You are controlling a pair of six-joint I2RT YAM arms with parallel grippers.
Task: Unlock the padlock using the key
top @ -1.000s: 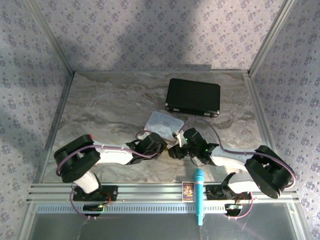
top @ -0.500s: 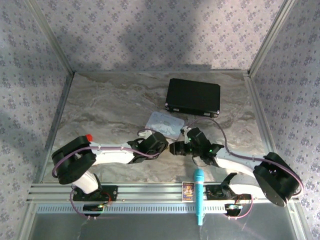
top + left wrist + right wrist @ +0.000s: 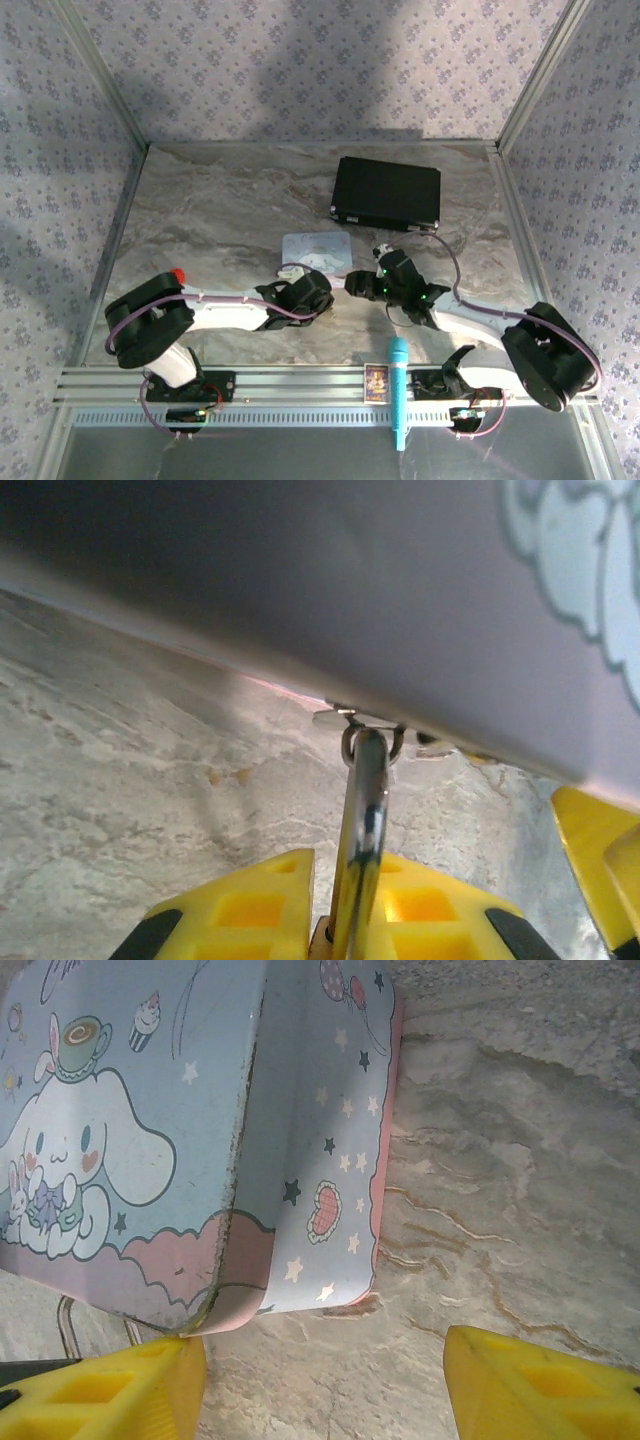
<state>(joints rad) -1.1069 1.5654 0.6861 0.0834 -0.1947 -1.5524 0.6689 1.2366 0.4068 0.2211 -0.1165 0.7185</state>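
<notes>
The padlock (image 3: pixel 362 810) has a shiny shackle hooked through a small ring on the edge of the pastel cartoon tin (image 3: pixel 420 600). A sliver of its brass body shows between my yellow fingers. My left gripper (image 3: pixel 348 875) is shut on the padlock and sits at the tin's near edge (image 3: pixel 322 285). My right gripper (image 3: pixel 320 1360) is open with bare table between its fingers. Its left finger (image 3: pixel 120 1385) is beside the tin's (image 3: pixel 150 1150) near corner. In the top view the right gripper (image 3: pixel 352 284) faces the left one just below the tin (image 3: pixel 317 247). The key is out of view.
A black case (image 3: pixel 386 193) lies behind the tin at the back of the marble table (image 3: pixel 220 210). A blue microphone (image 3: pixel 398 390) and a small card (image 3: pixel 376 382) rest on the front rail. Patterned walls close in three sides.
My right gripper has opened and swung a little toward the back. The tin has shifted slightly left. The left gripper has kept its hold on the padlock.
</notes>
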